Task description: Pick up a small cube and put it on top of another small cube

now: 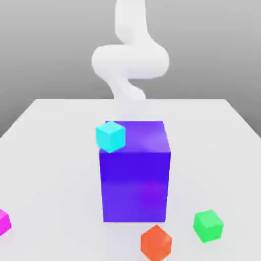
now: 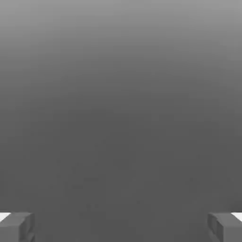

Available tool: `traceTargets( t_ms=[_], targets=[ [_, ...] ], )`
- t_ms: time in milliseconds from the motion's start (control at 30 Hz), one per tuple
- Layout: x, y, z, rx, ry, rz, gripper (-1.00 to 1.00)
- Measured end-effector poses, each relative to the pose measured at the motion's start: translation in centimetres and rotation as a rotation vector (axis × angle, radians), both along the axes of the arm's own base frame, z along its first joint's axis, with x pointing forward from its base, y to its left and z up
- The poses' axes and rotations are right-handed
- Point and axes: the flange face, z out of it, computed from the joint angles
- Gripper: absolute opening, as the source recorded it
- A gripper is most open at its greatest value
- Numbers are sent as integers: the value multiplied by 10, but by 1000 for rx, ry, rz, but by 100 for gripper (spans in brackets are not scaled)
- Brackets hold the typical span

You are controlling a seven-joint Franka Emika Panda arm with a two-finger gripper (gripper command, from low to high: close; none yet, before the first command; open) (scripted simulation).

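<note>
In the exterior view, a white tabletop [image 1: 51, 168] carries a big blue-purple block [image 1: 135, 173] standing near the middle. A cyan cube [image 1: 110, 136] appears at the block's upper corner on the exterior view's left; whether it sits on the block or beside it cannot be told. Behind the block the white robot arm [image 1: 130, 58] curves upward in soft focus. The small magenta cube [image 1: 3, 222] lies at the view's left edge, partly cut off, low in the picture and well apart from the block. The small green cube [image 1: 208, 225] rests on the tabletop toward the exterior view's right, just in front of the block's lower corner. An orange-red cube [image 1: 156, 243] sits near the green one, toward the exterior view's left of it and apart from it. The magenta and green cubes lie far apart, with the block's base and the orange-red cube between them.

In the hand view, the pincer [image 2: 121, 227] is released: its two grey fingertips [image 2: 16, 226] stand at opposite edges with a wide gap and nothing between them, over a plain grey surface.
</note>
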Motion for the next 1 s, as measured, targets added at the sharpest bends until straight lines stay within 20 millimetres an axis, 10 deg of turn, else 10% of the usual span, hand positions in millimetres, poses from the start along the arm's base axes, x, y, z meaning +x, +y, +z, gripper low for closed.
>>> traceTargets(
  t_ms=[267, 500, 1000],
  targets=[
    [79, -84, -117, 96, 201, -85, 0],
    [107, -159, -234, 156, 363, -191, 0],
    [33, -310, -478, 178, 702, -474, 0]
  ],
)
